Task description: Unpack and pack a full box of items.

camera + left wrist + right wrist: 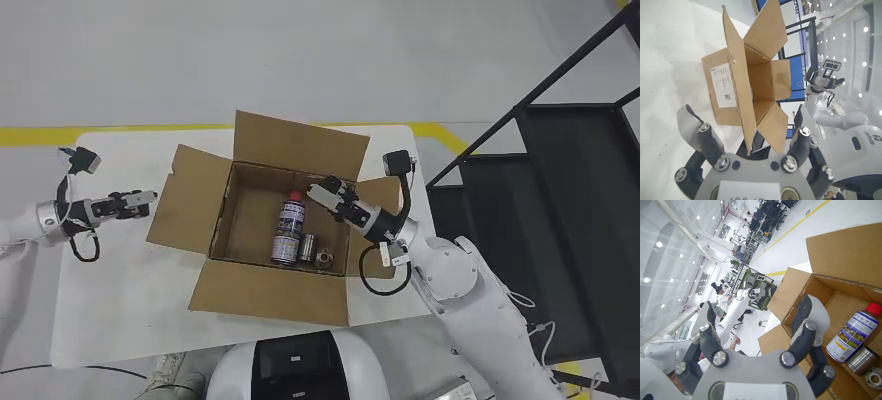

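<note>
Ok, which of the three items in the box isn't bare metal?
The red-capped spray can with the printed label; the cylinder and the ring next to it are plain metal.

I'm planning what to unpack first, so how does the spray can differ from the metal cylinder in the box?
The spray can is much longer than the metal cylinder. The spray can carries a printed label and a red cap, while the metal cylinder is bare, shiny metal with no cap. Both are round-bodied and sit side by side inside the open box.
</note>
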`<state>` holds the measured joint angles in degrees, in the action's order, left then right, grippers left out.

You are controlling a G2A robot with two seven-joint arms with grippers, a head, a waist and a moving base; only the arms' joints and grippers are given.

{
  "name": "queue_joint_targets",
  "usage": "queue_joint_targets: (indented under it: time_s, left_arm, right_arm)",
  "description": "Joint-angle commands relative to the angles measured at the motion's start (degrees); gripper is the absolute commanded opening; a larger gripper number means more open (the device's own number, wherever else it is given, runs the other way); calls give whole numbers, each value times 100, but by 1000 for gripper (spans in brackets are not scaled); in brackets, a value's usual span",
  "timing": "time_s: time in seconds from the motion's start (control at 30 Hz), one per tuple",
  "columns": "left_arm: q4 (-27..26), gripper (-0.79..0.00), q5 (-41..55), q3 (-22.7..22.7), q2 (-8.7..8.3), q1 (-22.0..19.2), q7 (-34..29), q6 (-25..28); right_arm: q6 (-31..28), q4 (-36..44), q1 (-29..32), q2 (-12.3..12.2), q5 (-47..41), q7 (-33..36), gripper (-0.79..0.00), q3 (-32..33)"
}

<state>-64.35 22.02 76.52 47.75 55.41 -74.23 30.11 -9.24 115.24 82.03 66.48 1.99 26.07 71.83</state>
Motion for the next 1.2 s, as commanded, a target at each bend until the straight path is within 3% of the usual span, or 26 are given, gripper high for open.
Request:
queue_joint_targets:
  time_s: [0.0,0.17,0.2,0.27,0.3,0.33,0.37,0.57,0.9,1.17]
  left_arm:
    - [22,0,171,-264,14,-75,111,107]
    - [92,0,257,-805,-12,-365,172,169]
    - [131,-62,213,-897,-25,-443,183,180]
    - [207,-425,124,-1071,-51,-595,242,239]
    - [253,-456,88,-1159,-65,-664,265,262]
    - [293,-548,25,-1245,-81,-738,292,288]
    - [331,-785,16,-1326,-93,-798,328,325]
    - [639,-785,169,-1694,-169,-1061,557,554]
    - [854,-785,521,-2095,-281,-1138,870,866]
    - [884,-785,715,-2008,-476,-964,1242,1238]
  right_arm:
    - [0,1,0,0,1,1,0,0]
    - [0,1,0,0,1,1,0,0]
    - [0,1,0,0,1,1,0,0]
    - [0,1,0,0,1,1,0,0]
    - [0,1,0,0,1,1,0,0]
    - [0,1,0,0,1,1,0,0]
    - [0,1,0,0,1,1,0,0]
    - [0,1,0,0,1,1,0,0]
    - [0,1,0,0,1,1,0,0]
    - [0,1,0,0,1,1,0,0]
